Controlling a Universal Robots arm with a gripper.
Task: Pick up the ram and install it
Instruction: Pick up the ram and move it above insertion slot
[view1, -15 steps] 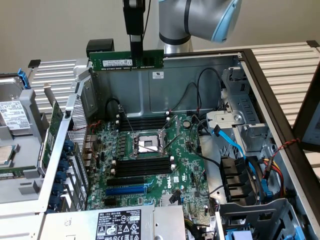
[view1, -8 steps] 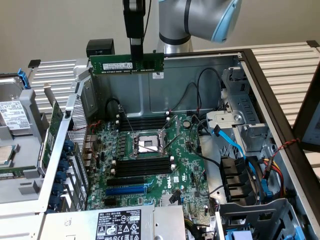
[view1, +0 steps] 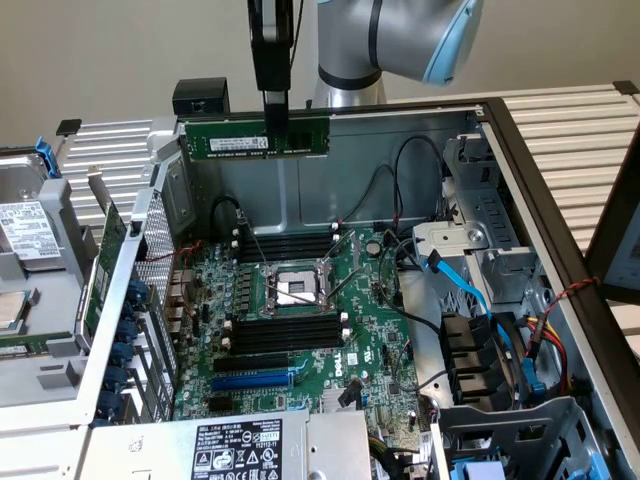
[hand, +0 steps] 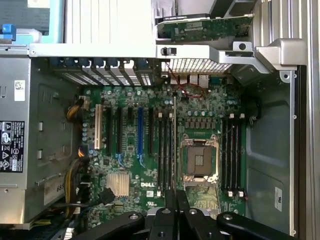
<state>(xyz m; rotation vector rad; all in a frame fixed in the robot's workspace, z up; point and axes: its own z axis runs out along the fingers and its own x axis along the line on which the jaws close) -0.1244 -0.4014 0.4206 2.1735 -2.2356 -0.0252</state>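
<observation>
Gripper (view1: 276, 125) pressed together on the ram (view1: 310, 135); pinching it near the middle of its length, from the top edge; stick hangs level, long side horizontal, label strip facing the exterior camera.

Ram is up in the air, in front of the far wall of the open computer case (view1: 520, 150); well above the motherboard (view1: 350, 330); not touching any slot.

Below it: processor socket (view1: 290, 290) with its metal frame, mid-board; one bank of long black slots (view1: 285, 243) on the far side of the socket, another bank (view1: 285, 335) on the near side; all look unfilled; blue slot (view1: 250, 380) just nearer than that second bank.

Wrist view: gripper (hand: 175, 197) at the picture's edge, ram (hand: 174, 150) seen edge-on as a thin line running out from between the fingers; that line lies over the slot bank (hand: 165, 150) between the socket (hand: 200, 160) and the blue slot (hand: 140, 130); how high it sits over the board I can't tell from here.

Rest of the case: power supply (view1: 235, 450) with its label at the near edge; blue cable (view1: 470, 285) looping on the exterior view's right; drive (view1: 25, 230) swung out on the exterior view's left.
</observation>
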